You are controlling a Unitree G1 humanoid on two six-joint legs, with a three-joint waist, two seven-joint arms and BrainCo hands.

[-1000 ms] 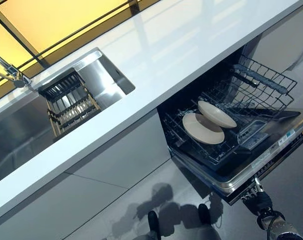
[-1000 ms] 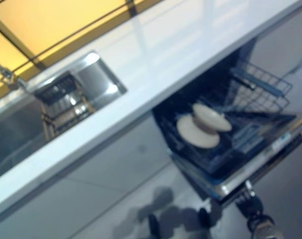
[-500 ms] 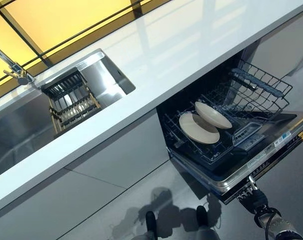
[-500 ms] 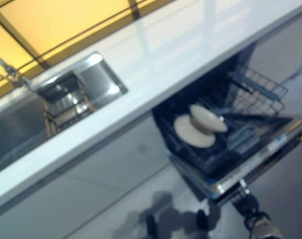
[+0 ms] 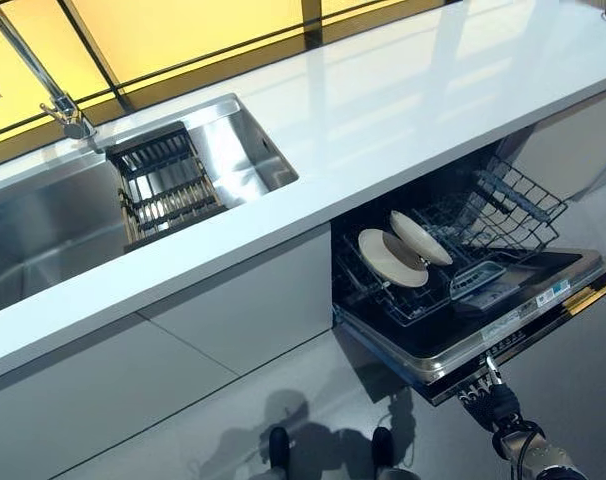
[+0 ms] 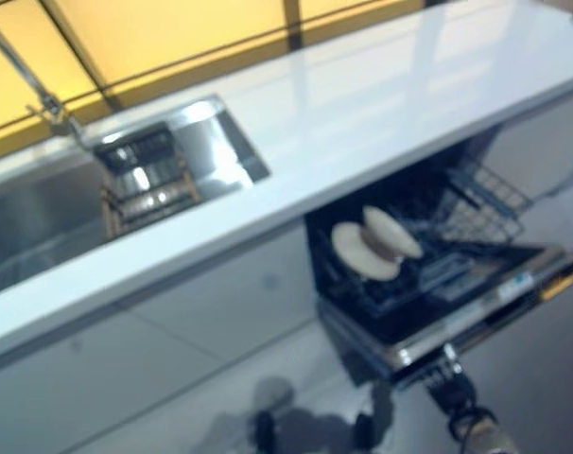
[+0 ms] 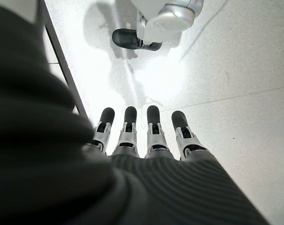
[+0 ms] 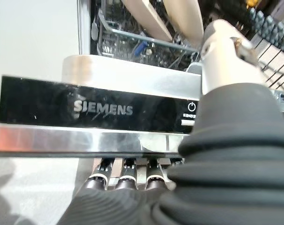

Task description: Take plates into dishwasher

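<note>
Two cream plates (image 5: pixel 393 258) (image 5: pixel 420 237) stand on edge in the lower rack (image 5: pixel 503 205) of the dishwasher, below the counter. The dishwasher door (image 5: pixel 503 320) hangs part open, with its dark control strip (image 8: pixel 109 108) at the front. My right hand (image 5: pixel 488 398) is at the door's front edge. Its straight fingers (image 8: pixel 125 176) reach under the edge and its thumb (image 8: pixel 226 51) stands above it. My left hand (image 7: pixel 146 136) hangs over the floor with straight fingers and holds nothing.
A white counter (image 5: pixel 403 110) runs across above the dishwasher. A steel sink (image 5: pixel 43 220) at the left holds a drying rack (image 5: pixel 168 185), with a tap (image 5: pixel 58 100) behind. Grey cabinet fronts (image 5: pixel 233 320) are left of the dishwasher.
The whole picture has shifted and levelled, so the camera has moved. My right hand stays at the door's front edge. The plates have not moved in the rack.
</note>
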